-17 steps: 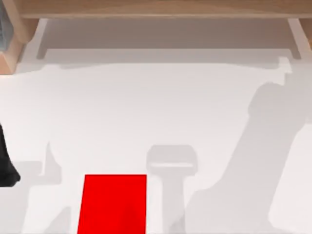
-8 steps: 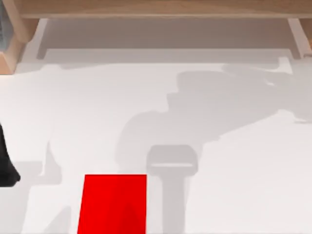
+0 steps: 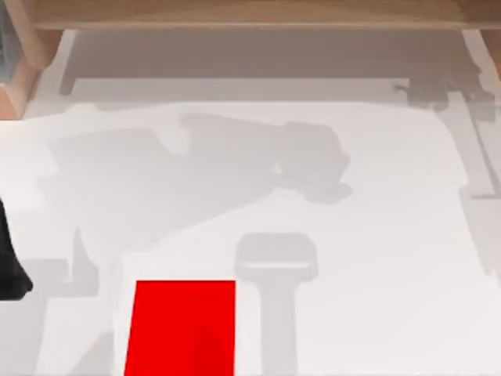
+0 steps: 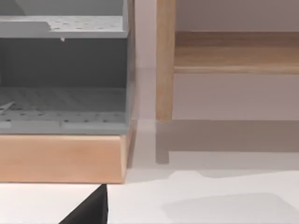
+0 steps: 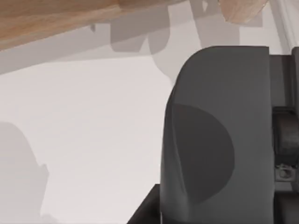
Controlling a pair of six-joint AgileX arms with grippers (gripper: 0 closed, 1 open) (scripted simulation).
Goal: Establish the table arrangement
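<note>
The table (image 3: 376, 235) is a broad white top that takes up most of the top view. A black part of my left arm (image 3: 9, 266) pokes in at the table's left edge, and a black tip (image 4: 91, 210) shows low in the left wrist view. In the right wrist view a dark grey rounded object is held in my right gripper over the white table (image 5: 93, 130). A large arm-shaped shadow (image 3: 235, 157) lies across the middle of the table.
A small red mat (image 3: 182, 325) lies at the front edge, left of centre. A light wooden frame (image 3: 250, 14) runs along the back, with a post (image 4: 165, 60) and a grey perforated shelf unit (image 4: 63, 74) at the back left.
The arm's shadow has swept from the table's right side across to the middle and left. The red mat and the black part at the left edge have not moved.
</note>
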